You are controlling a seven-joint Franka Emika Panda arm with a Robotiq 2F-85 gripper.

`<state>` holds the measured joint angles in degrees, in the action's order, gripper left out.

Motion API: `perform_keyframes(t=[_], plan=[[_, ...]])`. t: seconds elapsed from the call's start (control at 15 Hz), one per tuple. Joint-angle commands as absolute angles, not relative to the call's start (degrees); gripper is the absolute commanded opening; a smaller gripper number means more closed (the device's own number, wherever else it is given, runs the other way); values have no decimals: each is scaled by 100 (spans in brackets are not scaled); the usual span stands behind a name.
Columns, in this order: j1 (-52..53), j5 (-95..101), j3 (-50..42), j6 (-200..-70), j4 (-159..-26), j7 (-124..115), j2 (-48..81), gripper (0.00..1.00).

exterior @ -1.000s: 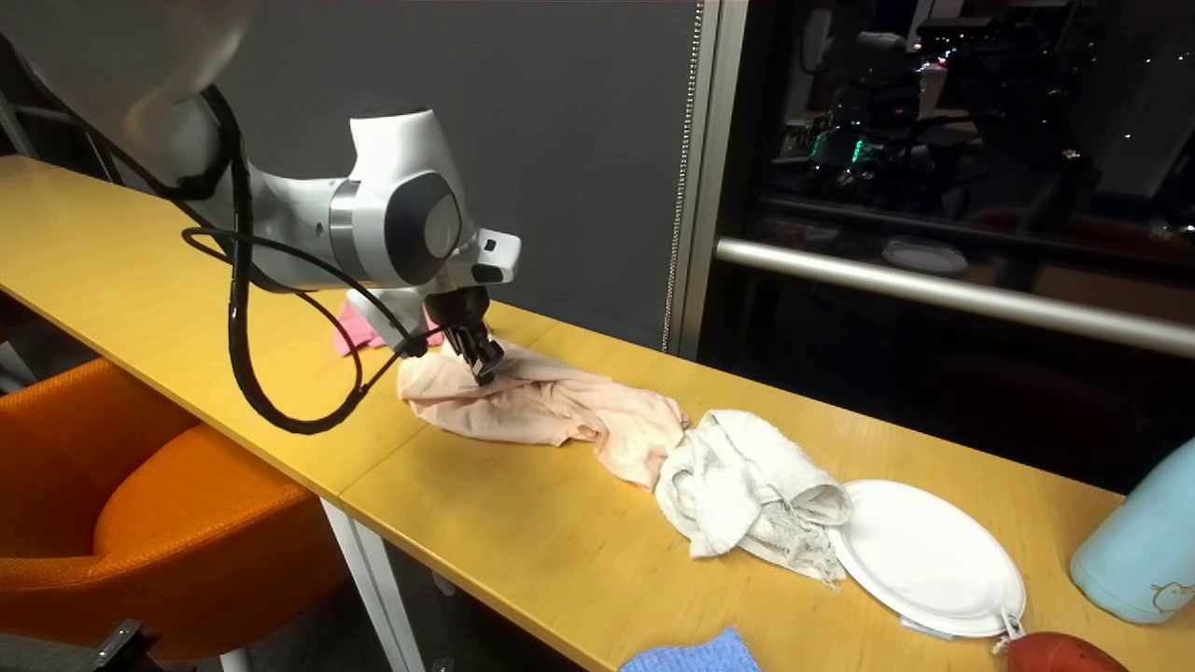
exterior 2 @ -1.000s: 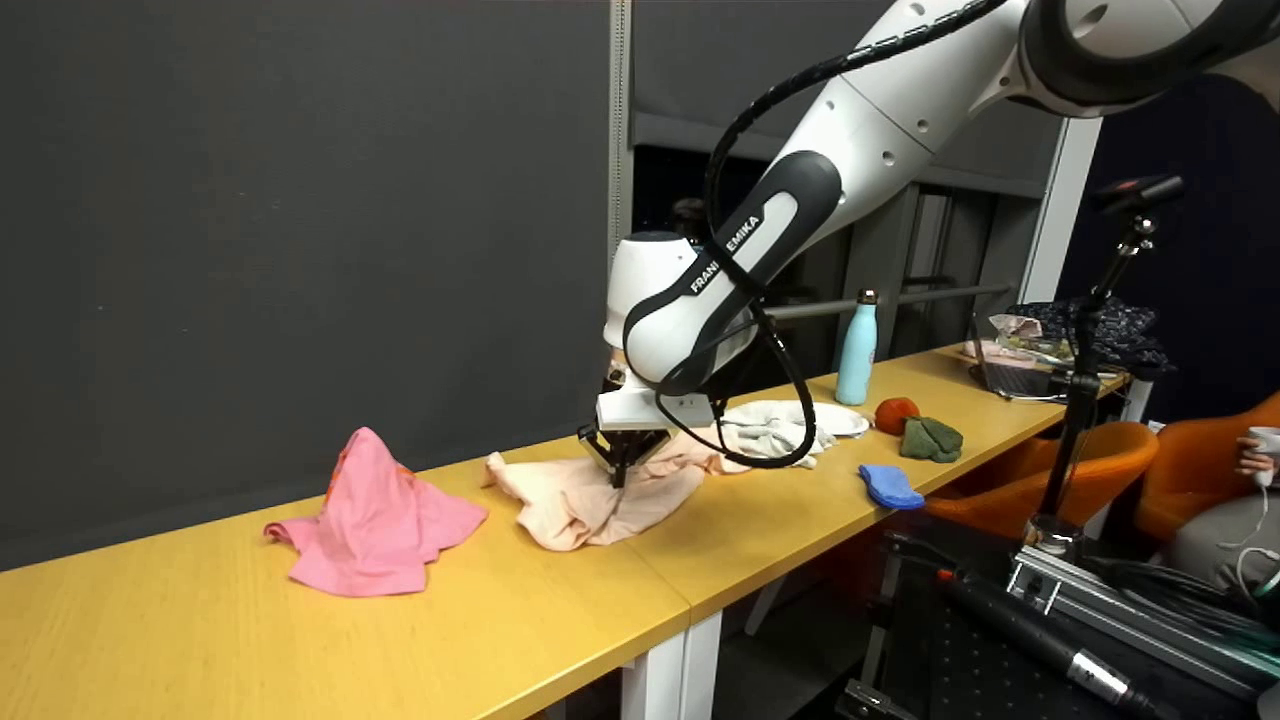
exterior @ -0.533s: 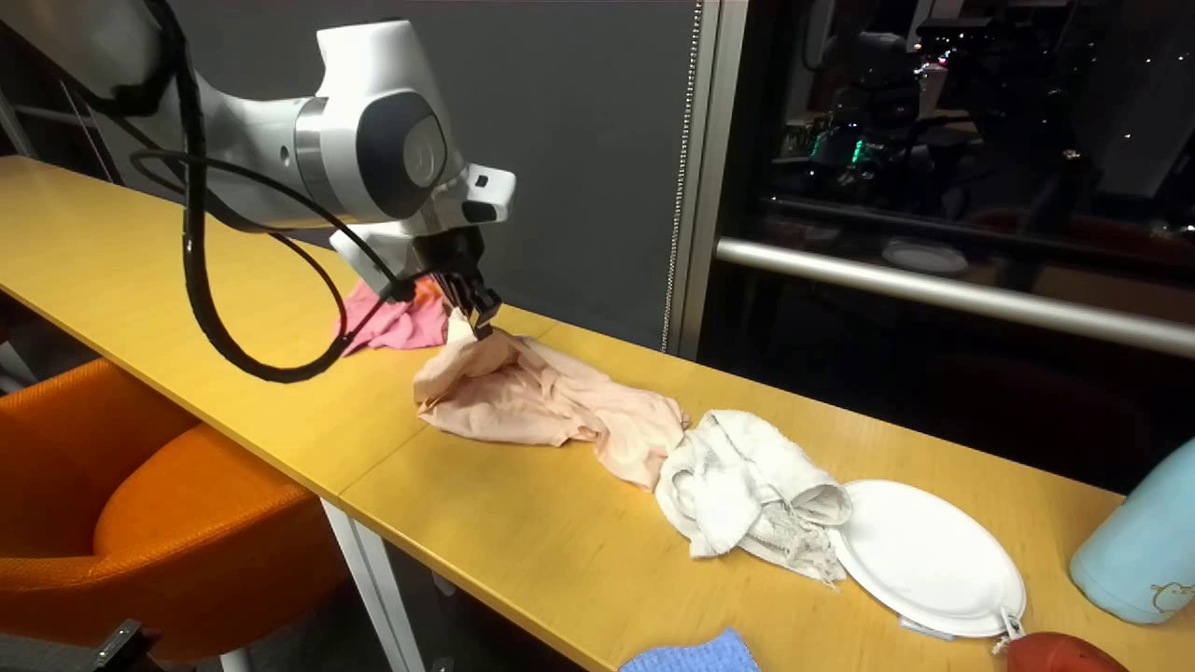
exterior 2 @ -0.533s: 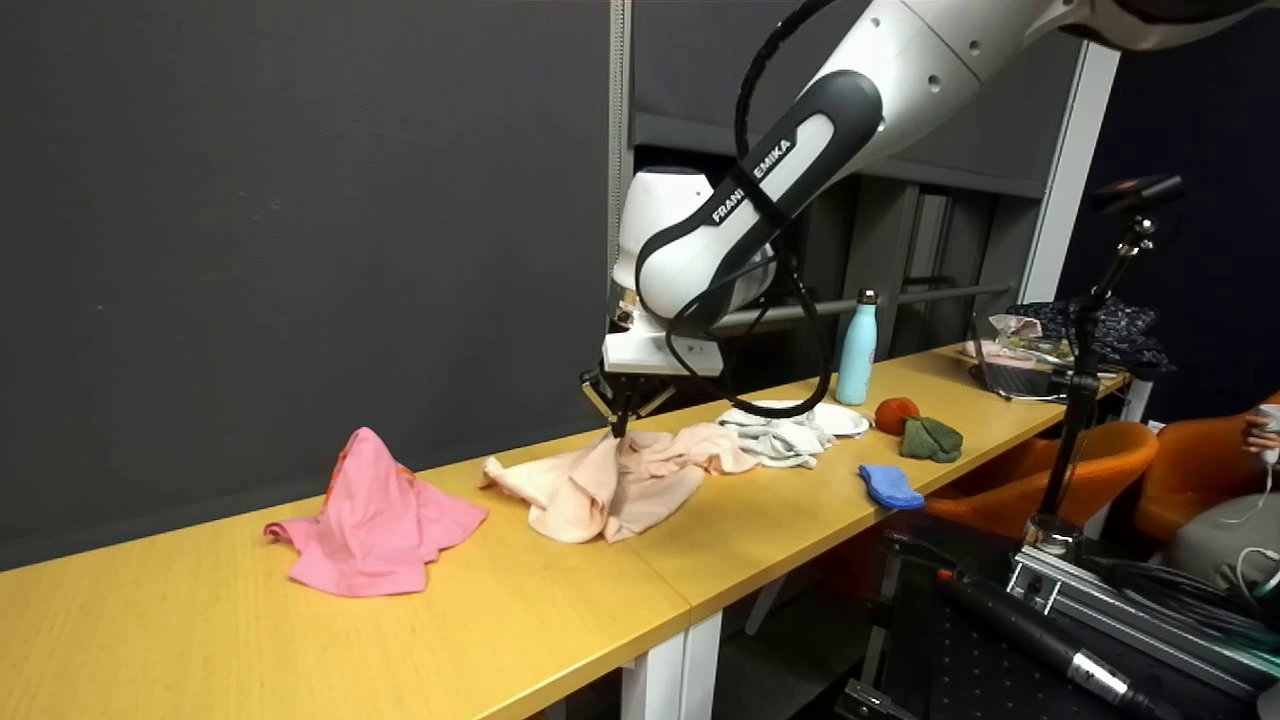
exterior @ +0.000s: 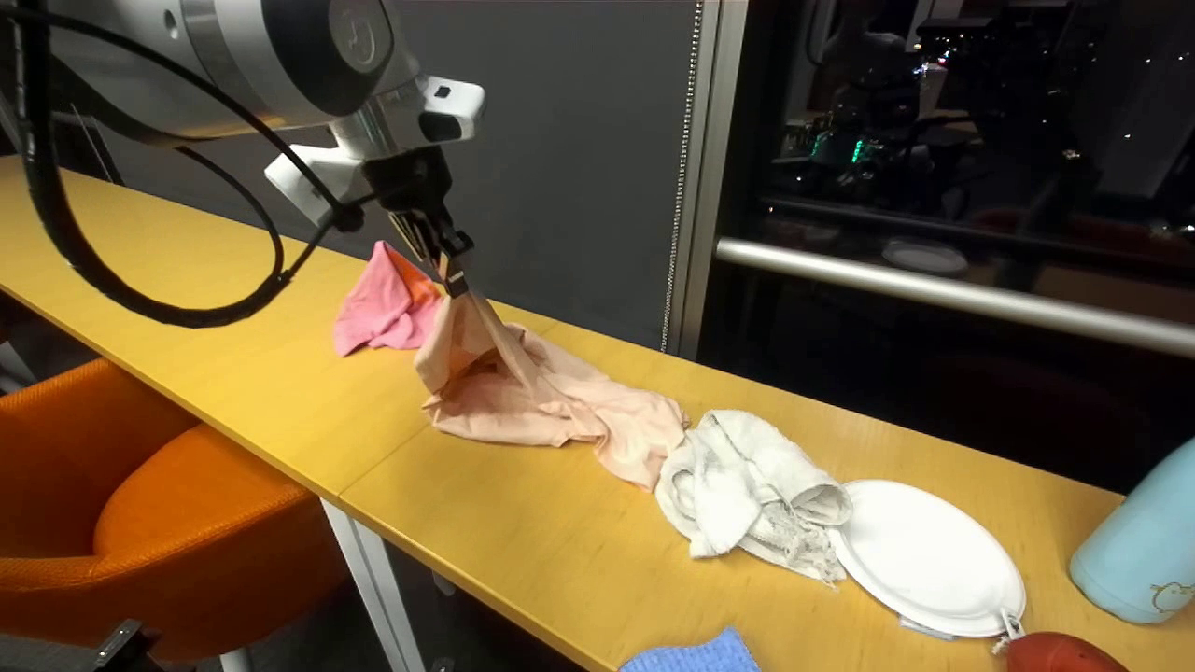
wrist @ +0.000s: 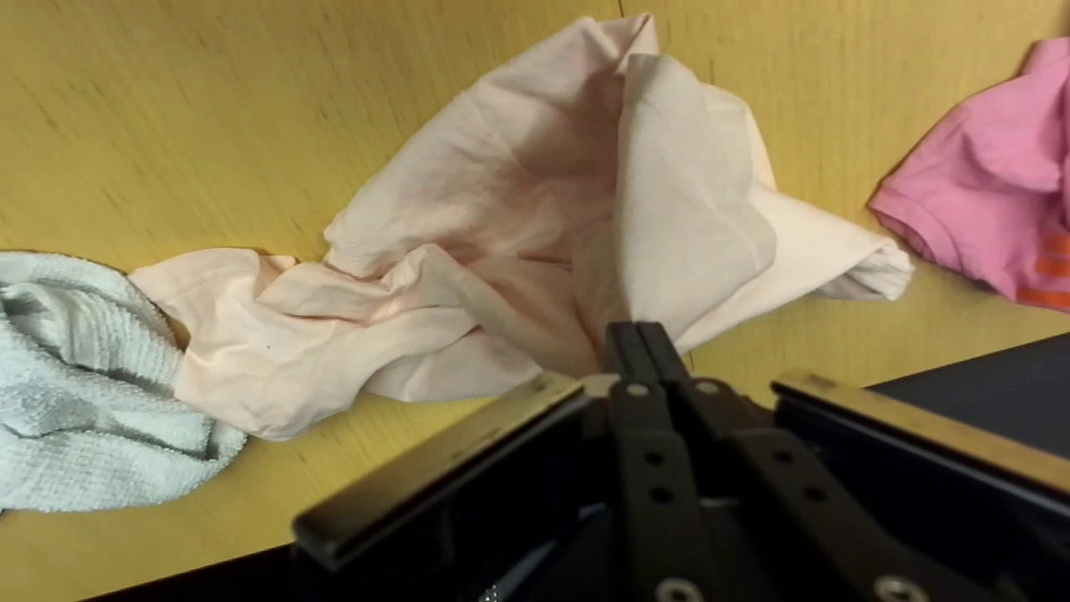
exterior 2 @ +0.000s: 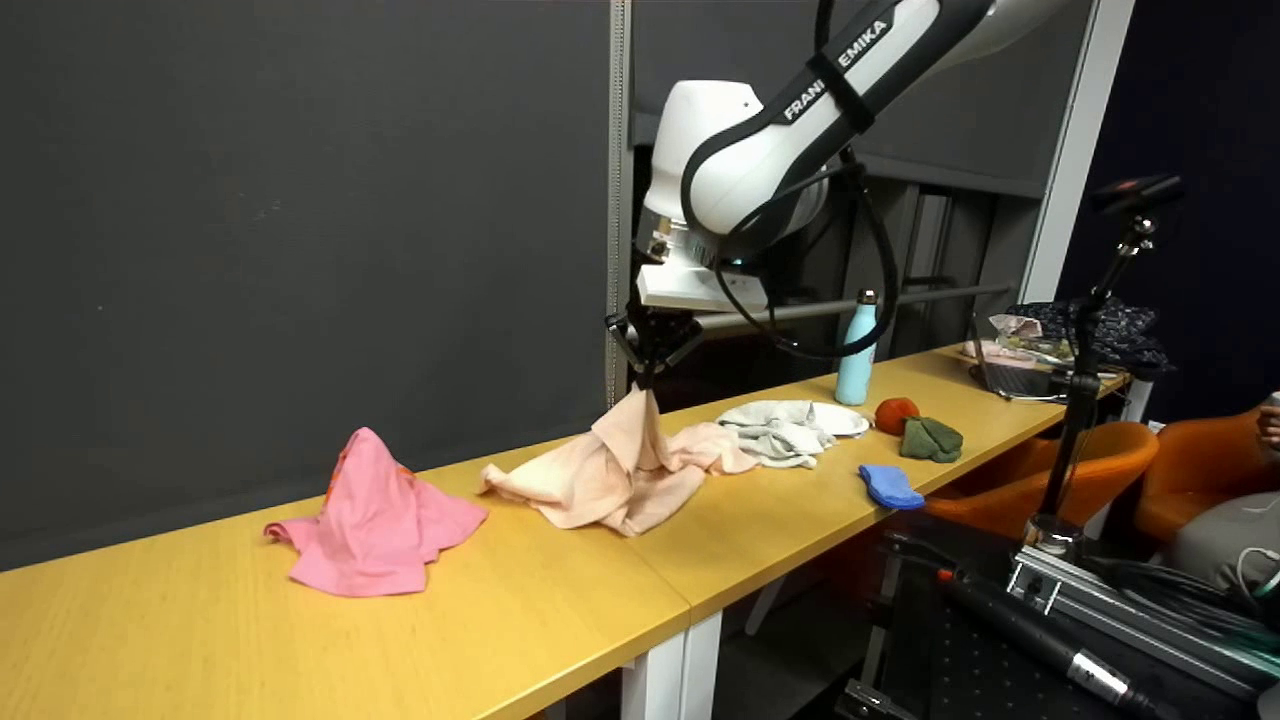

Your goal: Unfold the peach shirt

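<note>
Viewed from left to right in an exterior view, a pink cloth is lying in a loose peak on the table, apart from the work. Next along, the peach shirt is lying crumpled on the same table, its left end tapering toward the pink cloth and its middle standing up as a tent-like fold. Above that middle, the gripper is clamping the peak of the fold; in the wrist view its fingers are standing together, and fabric is hanging directly from their tips. Whether the pinched part is belonging to a hem, a sleeve or the body is not showing clearly, as the layers are overlapping. Further right, the shirt's other end is lying bunched and is touching a white towel, beyond which a white plate is lying and a light-blue bottle is standing upright. From this layout, the step in hand is appearing to be the separation of one layer from the rest, with the unfolding being judged only partly done, since folds are covering much of the garment. The next move is probably calling for a carry of the held fold away from the bunched layers, followed by a low, gradual set-down and a release, so that the layer is ending up flat. A caution is applying: a hard pull is likely to be dragging the whole shirt, and possibly the towel, along the table.
</note>
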<state>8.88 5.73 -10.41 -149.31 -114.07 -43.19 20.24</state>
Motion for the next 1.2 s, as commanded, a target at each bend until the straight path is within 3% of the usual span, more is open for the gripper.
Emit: perform_keyframes(t=[0.0,0.47,1.13], plan=[[875,652,-839,-14612,-12089,-4181,1182,0],[757,32,-114,-13885,-12832,-3401,361,0],[642,-377,100,-13185,-13047,-2713,593,0]])
